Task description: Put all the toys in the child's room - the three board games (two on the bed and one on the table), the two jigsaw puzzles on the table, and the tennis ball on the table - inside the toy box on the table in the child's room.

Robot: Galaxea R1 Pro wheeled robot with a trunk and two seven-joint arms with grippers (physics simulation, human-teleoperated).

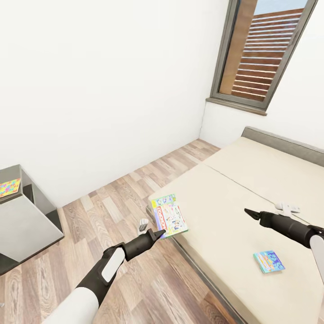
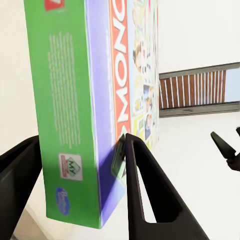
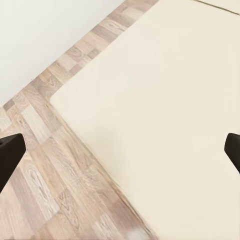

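Left gripper (image 1: 158,234) is at the near corner of the bed (image 1: 234,189), and its 2 fingers straddle the edge of the big game box (image 1: 168,216). In the left wrist view that box (image 2: 90,100) stands between the fingers, green side and red lettered spine showing; the inner finger (image 2: 145,195) sits right against the cover, the outer one is against the box too, so the grip reads as firm. I cannot tell if the box is off the mattress yet.

Right gripper (image 1: 253,213) hovers over the bed with fingers spread wide and nothing between them. The small blue game box (image 1: 269,261) lies flat on the mattress, nearer the robot than that gripper. A jigsaw (image 1: 9,187) sits on the table (image 1: 27,225) at far left.

To do this well: keep the squeeze firm while lifting, since only a corner is caught and a flat box will likely swing. Lift slowly, keep it level, clear the bed frame, then turn toward the table.
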